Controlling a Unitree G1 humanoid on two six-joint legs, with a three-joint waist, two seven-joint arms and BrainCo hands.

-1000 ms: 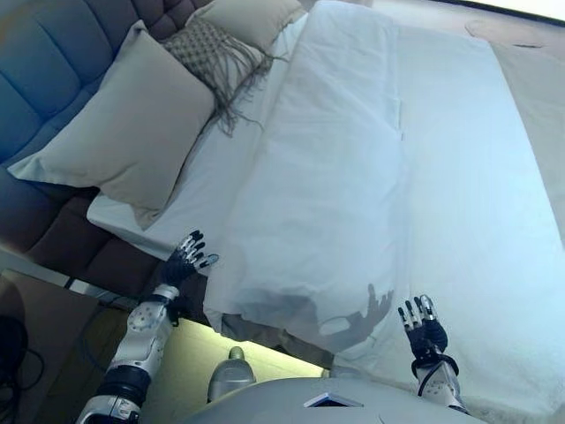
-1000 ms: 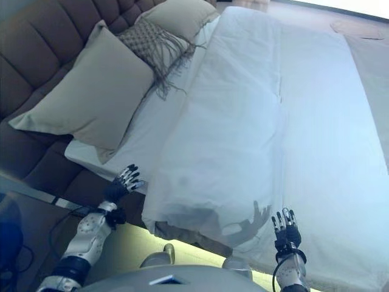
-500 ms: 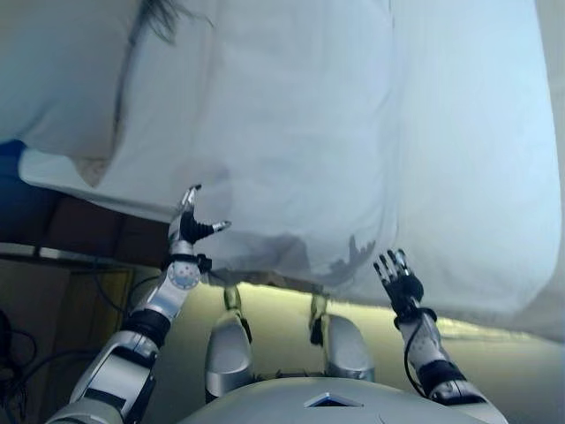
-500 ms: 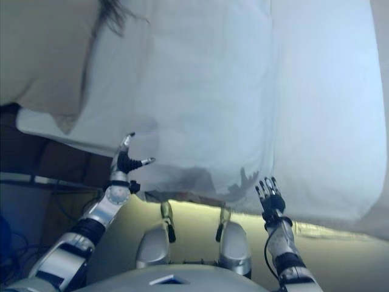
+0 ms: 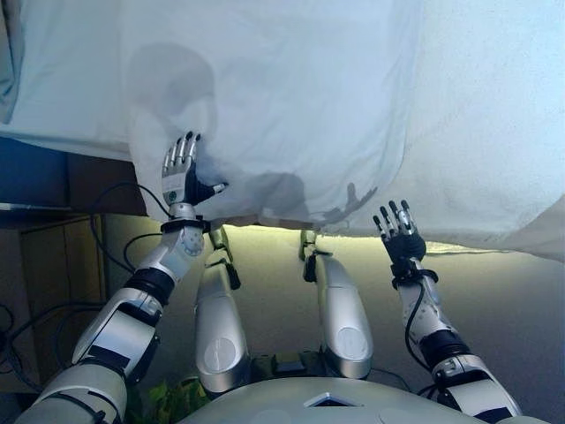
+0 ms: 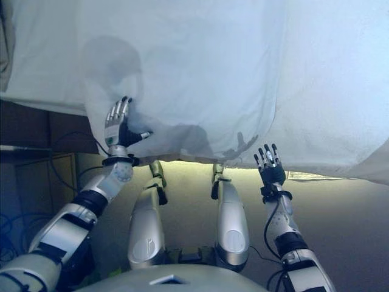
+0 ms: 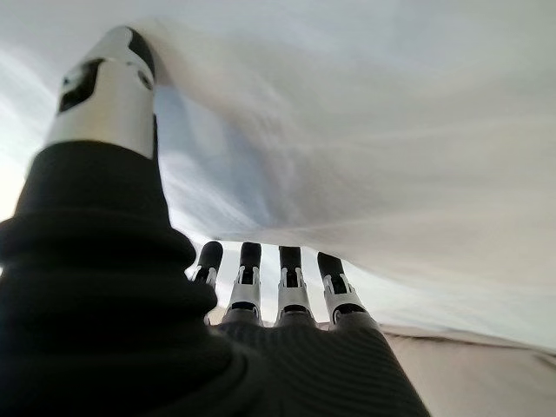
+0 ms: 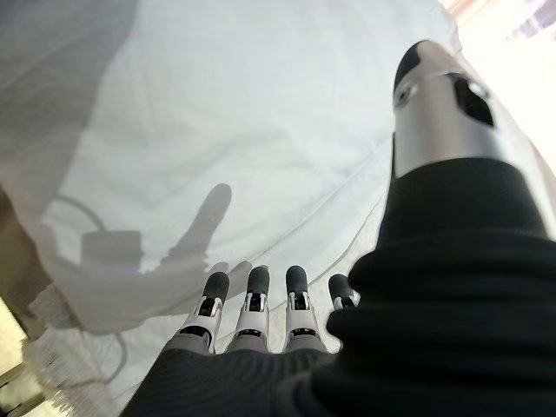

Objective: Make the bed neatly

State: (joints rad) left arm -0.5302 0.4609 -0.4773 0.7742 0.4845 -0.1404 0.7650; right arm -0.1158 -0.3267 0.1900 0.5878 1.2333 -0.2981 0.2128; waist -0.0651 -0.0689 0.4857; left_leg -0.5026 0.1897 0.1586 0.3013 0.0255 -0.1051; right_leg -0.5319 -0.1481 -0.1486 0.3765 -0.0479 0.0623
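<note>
A white duvet (image 5: 291,97) covers the bed, and its edge hangs over the near side. My left hand (image 5: 181,170) is raised against the duvet's hanging left corner. Its fingers are straight and open, and in the left wrist view the thumb (image 7: 109,82) touches the cloth (image 7: 347,130). My right hand (image 5: 399,237) is held up just below the duvet's lower edge, open with its fingers spread and holding nothing. The right wrist view shows the straight fingers (image 8: 252,304) in front of the duvet (image 8: 217,113).
A sliver of beige pillow (image 6: 5,36) shows at the upper left. The dark bed base (image 5: 53,172) and a wooden stand (image 5: 44,265) sit to the left. Beige floor (image 5: 512,309) runs along the bedside below the duvet.
The camera has tilted down towards the bed's near edge. My left hand has come down to the duvet's hanging corner with its fingers straightened. My right hand stays open below the edge.
</note>
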